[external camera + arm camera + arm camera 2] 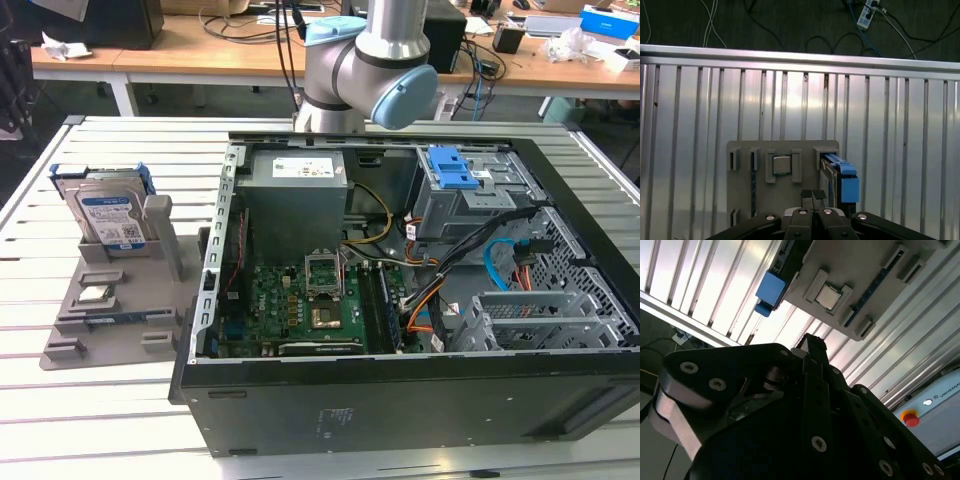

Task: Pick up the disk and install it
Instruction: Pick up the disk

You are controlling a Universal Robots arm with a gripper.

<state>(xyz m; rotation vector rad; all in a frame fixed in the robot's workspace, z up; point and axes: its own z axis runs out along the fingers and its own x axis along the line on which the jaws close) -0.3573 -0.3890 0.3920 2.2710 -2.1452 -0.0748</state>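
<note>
Disk (110, 218) stands upright in grey holder (120, 300), exterior view's left, ungrasped. Gripper (813, 194) hovers over holder, jaws narrow, empty. Risk: descending this narrow, tips strike blue bracket (849, 189), toppling disk

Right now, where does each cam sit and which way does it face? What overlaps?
Exterior view: off the arm, raised, angled down over the open computer case, grey holder and disk; the arm shows.
First wrist view: on the wrist, facing down at the holder; the shut gripper tips show.
Second wrist view: on the wrist, looking along the gripper body toward the holder.
Shared: holder, disk and chip in all three.
</note>
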